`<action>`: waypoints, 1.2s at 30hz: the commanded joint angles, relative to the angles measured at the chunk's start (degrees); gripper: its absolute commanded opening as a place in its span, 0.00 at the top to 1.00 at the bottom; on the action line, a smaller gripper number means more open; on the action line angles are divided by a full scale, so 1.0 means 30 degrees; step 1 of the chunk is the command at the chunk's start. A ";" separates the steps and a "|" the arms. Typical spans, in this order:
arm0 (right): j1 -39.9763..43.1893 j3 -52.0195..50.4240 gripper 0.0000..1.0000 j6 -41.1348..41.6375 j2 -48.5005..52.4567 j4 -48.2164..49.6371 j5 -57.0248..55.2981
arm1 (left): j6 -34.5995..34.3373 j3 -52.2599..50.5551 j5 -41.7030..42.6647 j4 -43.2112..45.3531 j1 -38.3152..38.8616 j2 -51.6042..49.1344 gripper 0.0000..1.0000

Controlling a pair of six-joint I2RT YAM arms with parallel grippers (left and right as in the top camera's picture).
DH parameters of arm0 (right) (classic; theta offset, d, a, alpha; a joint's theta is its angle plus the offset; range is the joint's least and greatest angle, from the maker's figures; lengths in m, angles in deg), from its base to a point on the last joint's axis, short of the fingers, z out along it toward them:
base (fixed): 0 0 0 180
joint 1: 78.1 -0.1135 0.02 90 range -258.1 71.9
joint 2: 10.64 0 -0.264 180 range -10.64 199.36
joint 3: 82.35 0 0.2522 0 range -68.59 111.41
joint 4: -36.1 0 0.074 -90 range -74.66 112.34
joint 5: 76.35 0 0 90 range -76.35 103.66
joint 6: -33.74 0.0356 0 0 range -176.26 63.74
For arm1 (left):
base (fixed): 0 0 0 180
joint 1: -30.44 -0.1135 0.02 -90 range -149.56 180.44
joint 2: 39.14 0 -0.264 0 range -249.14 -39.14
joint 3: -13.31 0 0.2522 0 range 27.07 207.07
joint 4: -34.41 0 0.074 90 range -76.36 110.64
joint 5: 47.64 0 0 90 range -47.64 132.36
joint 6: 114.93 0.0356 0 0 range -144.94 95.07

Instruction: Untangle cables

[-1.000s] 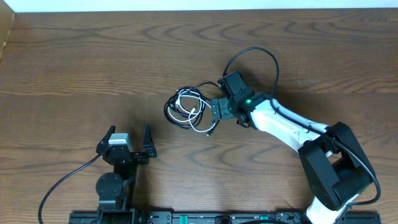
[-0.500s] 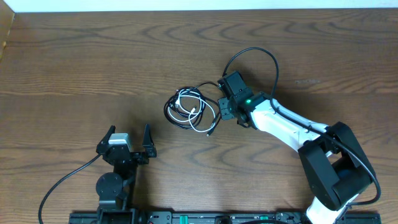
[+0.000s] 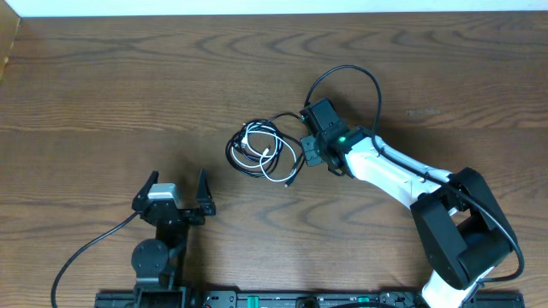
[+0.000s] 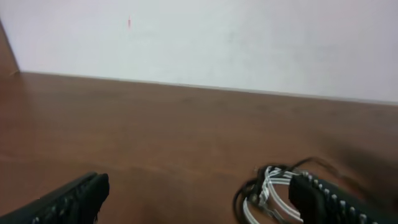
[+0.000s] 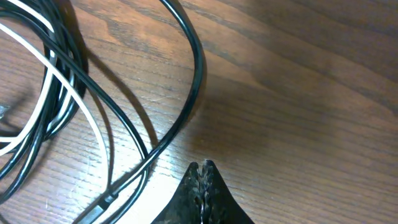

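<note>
we see the right gripper (image 3: 303, 146) clenched, its two fingers pressed flat together with nothing visibly caught between them. just off its fingertips, a black cable (image 5: 199, 68) curves past on the wooden table (image 3: 103, 94), close beside the tips but not in their grip. beyond that loop, straight ahead of the right gripper, lies the tangle of cables (image 3: 259, 151): a white cable (image 3: 248, 137) threaded through bunched black strands. one small plug end (image 3: 289, 181) trails out of the bunch, just off to the side of the shut fingertips. the left gripper (image 3: 178, 183) is released, its fingers spread wide and touching nothing. it sits well apart from the tangle, which shows ahead of it, toward its right finger in its own wrist view.
</note>
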 commanded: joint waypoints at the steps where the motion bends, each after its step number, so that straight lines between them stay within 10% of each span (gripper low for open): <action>1: 0.0124 0.0102 0.99 -0.0364 0.0270 0.0000 -0.0444 | -0.2404 0.0852 0.1115 0.0321 0.0058 0.0124 0.02; 8: 0.0124 0.0102 0.99 -0.0372 0.0270 0.0000 -0.0452 | -0.7439 0.4255 0.3832 -0.1574 0.0058 -0.0226 0.02; 15: 0.0270 0.0109 0.99 -0.0372 0.0226 -0.0007 -0.0444 | -0.7723 0.9369 0.6105 -0.4546 0.0058 -0.3796 0.02; 28: 0.1377 0.0109 0.55 -0.0364 -0.3381 -0.1909 -0.0357 | -0.3548 2.0932 0.7694 -1.6961 0.0058 -1.7653 0.02; 36: 0.1413 0.0087 0.35 -0.0364 -0.3949 -0.2229 -0.0379 | -0.3577 2.1974 0.7730 -1.9161 0.0058 -2.4509 0.02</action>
